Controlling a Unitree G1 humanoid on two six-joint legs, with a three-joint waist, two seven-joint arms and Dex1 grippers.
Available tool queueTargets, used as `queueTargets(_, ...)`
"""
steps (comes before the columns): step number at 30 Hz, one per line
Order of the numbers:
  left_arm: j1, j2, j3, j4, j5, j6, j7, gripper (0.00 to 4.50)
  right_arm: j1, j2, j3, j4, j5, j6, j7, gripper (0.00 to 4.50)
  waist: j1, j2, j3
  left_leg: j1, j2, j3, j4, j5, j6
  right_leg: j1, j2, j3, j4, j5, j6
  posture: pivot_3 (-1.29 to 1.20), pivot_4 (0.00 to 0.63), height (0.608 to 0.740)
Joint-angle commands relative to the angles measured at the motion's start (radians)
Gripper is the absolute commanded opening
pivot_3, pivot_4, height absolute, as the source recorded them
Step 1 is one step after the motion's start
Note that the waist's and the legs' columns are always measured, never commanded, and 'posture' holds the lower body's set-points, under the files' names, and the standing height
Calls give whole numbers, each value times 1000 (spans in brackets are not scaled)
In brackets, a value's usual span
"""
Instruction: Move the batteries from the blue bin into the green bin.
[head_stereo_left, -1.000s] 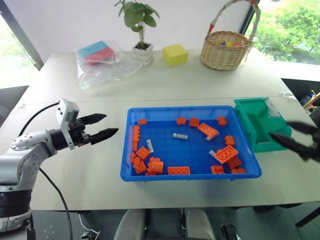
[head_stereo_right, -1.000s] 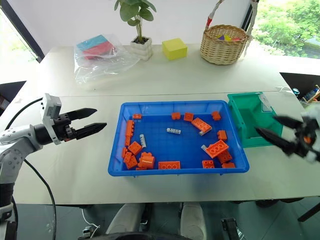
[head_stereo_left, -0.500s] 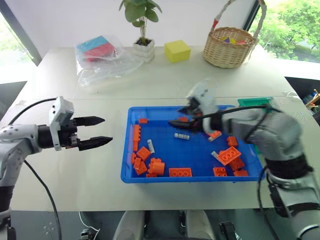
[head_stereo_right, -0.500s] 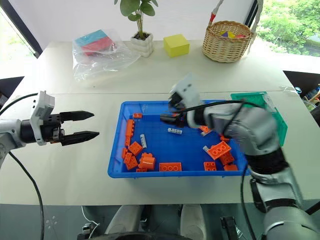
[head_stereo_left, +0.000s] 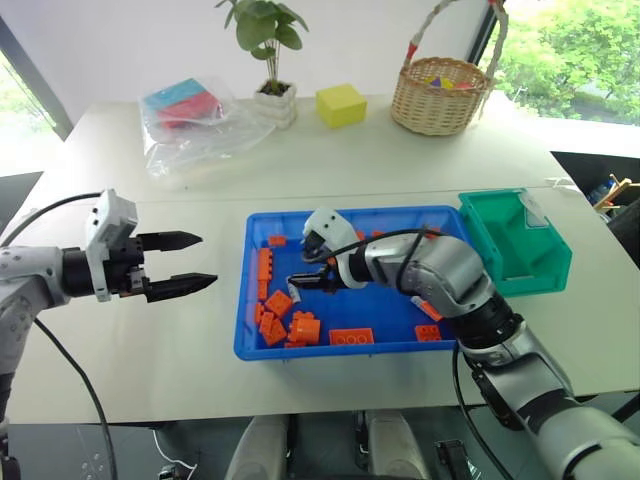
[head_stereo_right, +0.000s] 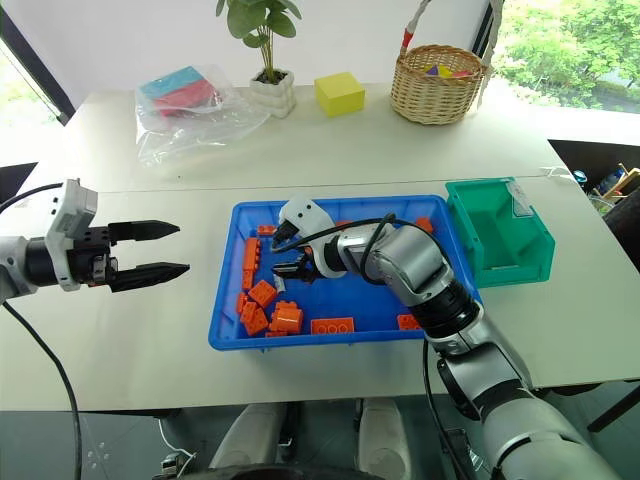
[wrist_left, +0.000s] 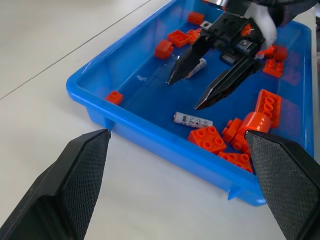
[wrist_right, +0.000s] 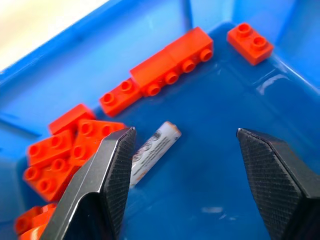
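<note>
The blue bin (head_stereo_left: 400, 345) sits mid-table, holding orange bricks (head_stereo_left: 278, 303) and batteries. One battery (wrist_left: 192, 120) lies near the bin's left wall, and another battery (wrist_left: 196, 67) lies further in. My right gripper (head_stereo_left: 302, 268) is low inside the bin's left part, open, with nothing between its fingers. In the right wrist view the nearer battery (wrist_right: 152, 146) lies on the floor just beside one finger (wrist_right: 107, 180). My left gripper (head_stereo_left: 205, 259) hovers open over the table left of the bin. The green bin (head_stereo_left: 515, 245) stands against the blue bin's right end.
At the back of the table are a wicker basket (head_stereo_left: 440, 95), a yellow block (head_stereo_left: 340, 104), a potted plant (head_stereo_left: 265, 60) and a plastic bag (head_stereo_left: 190, 115) of coloured blocks. Bare tabletop (head_stereo_left: 150, 340) surrounds my left gripper.
My right arm swung from beside the green bin across the blue bin and dropped into its left part, still open. The left gripper barely moved. The camera shifted slightly.
</note>
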Motion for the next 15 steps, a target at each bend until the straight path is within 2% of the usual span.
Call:
queueTargets(1,-31,2,32,-7,-20,5,14,4500,-28,22,34,31,-63,-59,28,3301,0,0,0,0,0,0,0,0,0,0,0,0,1,0,0,0,150,702)
queueTargets(5,-58,-11,24,-4,-28,14,31,4500,-19,23,88,67,-136,-119,68,3301,-1,0,0,0,0,0,0,0,0,-2,0,1,4,0,0,0,150,702)
queueTargets(15,-92,-16,17,13,-29,18,41,4500,9,29,83,55,-213,-136,111,3301,0,0,0,0,0,0,0,1,-1,-3,0,2,6,0,0,0,150,702)
